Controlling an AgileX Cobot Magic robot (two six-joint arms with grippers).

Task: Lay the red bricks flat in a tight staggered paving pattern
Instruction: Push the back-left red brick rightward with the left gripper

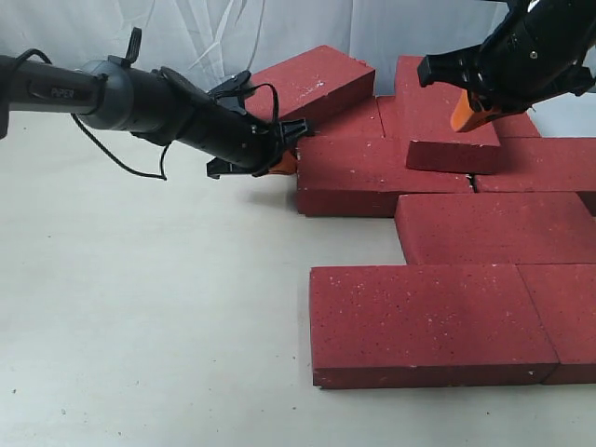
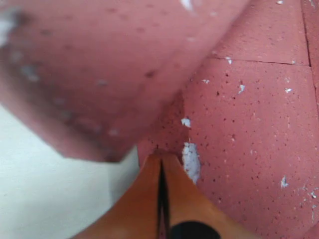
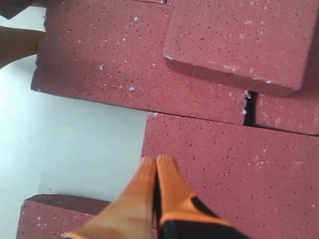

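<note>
Several red bricks lie flat in staggered rows on the right of the table, the nearest one [image 1: 424, 317] in front. Two bricks sit askew on top at the back: one tilted at the back left [image 1: 312, 82] and one resting across the rows [image 1: 442, 116]. My left gripper [image 1: 287, 160] is shut, its orange tips against the left end of a back-row brick [image 2: 249, 129], just under the tilted brick [image 2: 109, 64]. My right gripper [image 1: 468, 114] is shut and hovers over the top brick [image 3: 239, 40]; its fingertips [image 3: 158, 162] show above a flat brick [image 3: 229, 169].
A pale tabletop [image 1: 149, 307] spreads to the left and front. White cloth [image 1: 214, 33] hangs at the back. The left arm's black cable [image 1: 121, 158] loops down over the table.
</note>
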